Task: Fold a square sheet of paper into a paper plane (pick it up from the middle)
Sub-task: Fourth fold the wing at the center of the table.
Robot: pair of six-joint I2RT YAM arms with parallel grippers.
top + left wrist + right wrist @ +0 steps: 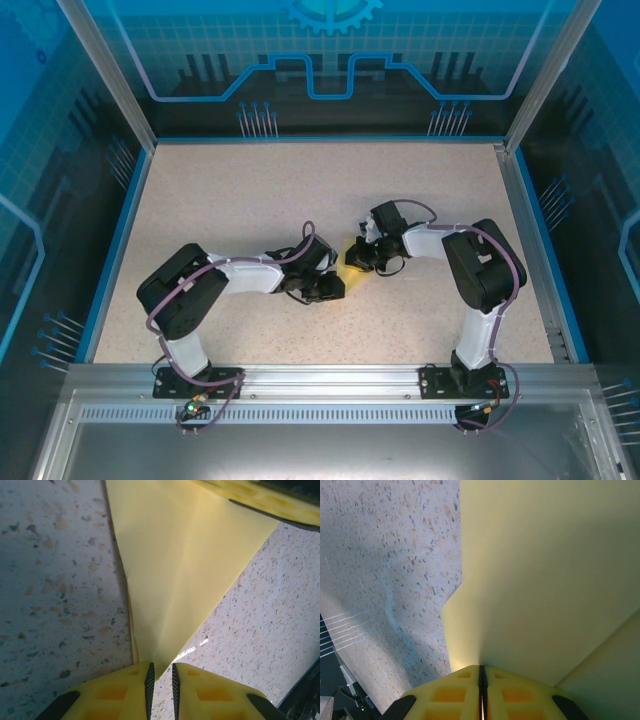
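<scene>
On table, paper between left pincer, right pincer

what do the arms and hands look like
The left arm and right arm each have white links, bulky black joint housings and purple cables looping alongside. The left hand and right hand have blocky yellow fingers with recessed pockets and black inner pads.

one paper sheet; left gripper, right gripper: two
</scene>
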